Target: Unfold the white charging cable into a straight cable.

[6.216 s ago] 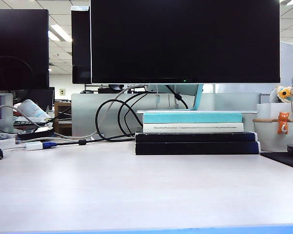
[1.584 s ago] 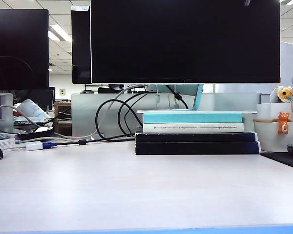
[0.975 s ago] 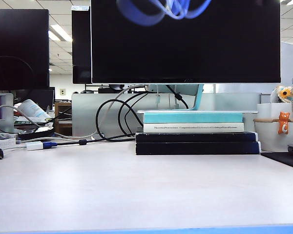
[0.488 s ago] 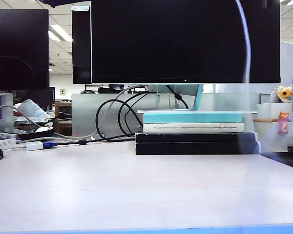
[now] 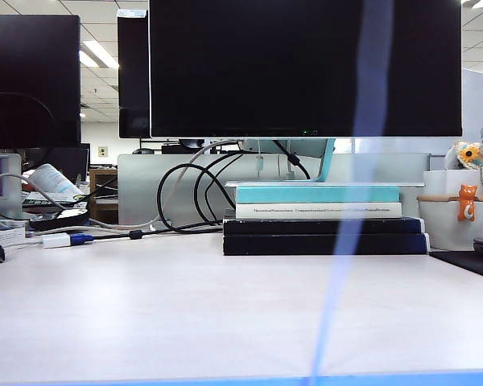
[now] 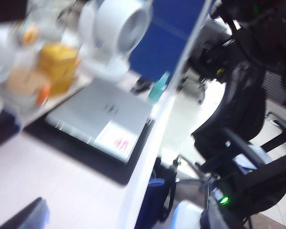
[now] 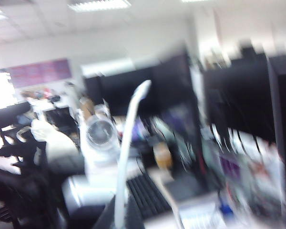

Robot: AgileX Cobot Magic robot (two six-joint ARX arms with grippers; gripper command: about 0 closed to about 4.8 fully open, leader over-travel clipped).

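The white charging cable (image 5: 350,225) shows in the exterior view as a blurred pale streak, running from the top edge down to the table's front edge. Neither gripper appears in that view. In the right wrist view the cable (image 7: 126,143) rises in a curve out of my right gripper (image 7: 120,217), which is shut on it. The left wrist view is blurred. My left gripper (image 6: 119,222) is open over the desk edge with nothing between its jaws, and two dark fingers show.
A stack of books (image 5: 322,221) under a large monitor (image 5: 306,64) stands at the back. Black cables (image 5: 185,193) loop left of it, near a white adapter (image 5: 56,240). A white pot (image 5: 459,217) sits far right. A closed laptop (image 6: 102,117) lies by the desk edge.
The cable was blurred loops at the top of the exterior view, then a thin line on the right. Now it is a wider streak, further left, spanning the full height.
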